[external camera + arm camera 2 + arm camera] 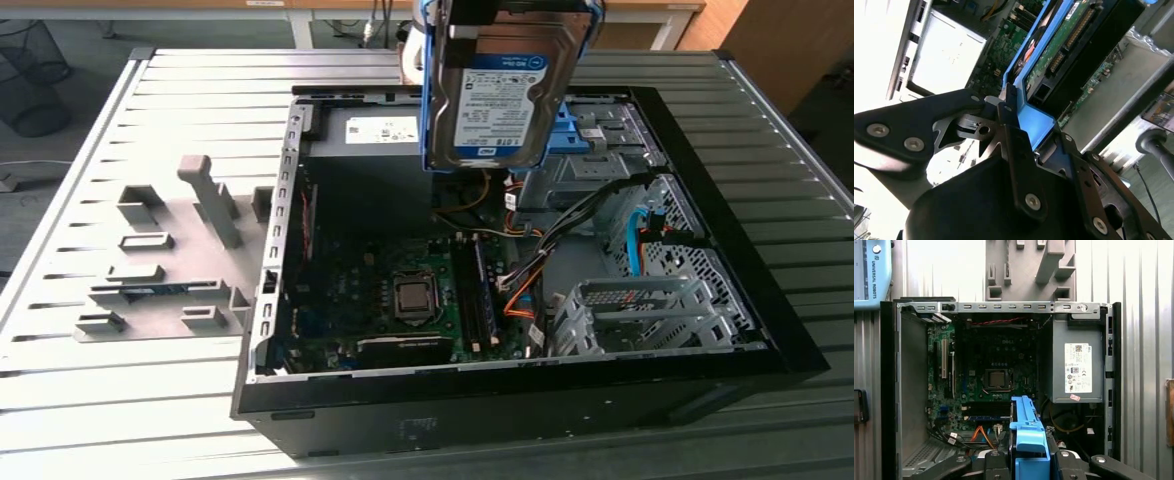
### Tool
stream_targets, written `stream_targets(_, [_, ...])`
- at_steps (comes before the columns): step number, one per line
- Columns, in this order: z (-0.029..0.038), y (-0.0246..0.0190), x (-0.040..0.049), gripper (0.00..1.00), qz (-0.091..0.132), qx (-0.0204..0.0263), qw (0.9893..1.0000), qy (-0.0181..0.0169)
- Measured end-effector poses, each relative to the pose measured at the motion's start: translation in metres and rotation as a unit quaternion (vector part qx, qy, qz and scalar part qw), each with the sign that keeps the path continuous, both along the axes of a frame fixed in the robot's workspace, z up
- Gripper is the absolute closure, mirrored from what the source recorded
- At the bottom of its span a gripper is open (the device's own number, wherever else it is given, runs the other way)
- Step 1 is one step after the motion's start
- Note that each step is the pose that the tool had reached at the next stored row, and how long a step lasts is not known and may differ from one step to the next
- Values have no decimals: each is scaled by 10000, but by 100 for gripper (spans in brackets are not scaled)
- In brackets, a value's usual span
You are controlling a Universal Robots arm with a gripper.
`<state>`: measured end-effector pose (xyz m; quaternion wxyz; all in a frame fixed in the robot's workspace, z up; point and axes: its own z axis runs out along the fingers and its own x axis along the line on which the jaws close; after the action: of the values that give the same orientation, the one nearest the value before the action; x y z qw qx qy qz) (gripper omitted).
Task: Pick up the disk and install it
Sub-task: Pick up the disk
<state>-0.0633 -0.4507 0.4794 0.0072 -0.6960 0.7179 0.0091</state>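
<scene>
Gripper [1016, 122] clamped on disk [501, 95] | disk upright, held above open PC case [801, 350] | motherboard [400, 290] below

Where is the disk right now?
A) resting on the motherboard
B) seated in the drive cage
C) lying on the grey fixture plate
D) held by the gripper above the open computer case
D: the exterior view shows the disk hanging upright over the open computer case, with the gripper clamped on its blue carrier.

Open computer case [527, 390] on slatted table [80, 390], grey fixture [167, 270] beside.
</scene>
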Motion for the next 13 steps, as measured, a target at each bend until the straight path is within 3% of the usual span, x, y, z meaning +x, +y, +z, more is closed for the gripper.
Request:
stream_targets(6, [-1, -3, -1, 64, -1, -13, 10000, -1])
stream_targets(13, [-3, -70, -1, 64, 0, -16, 10000, -1])
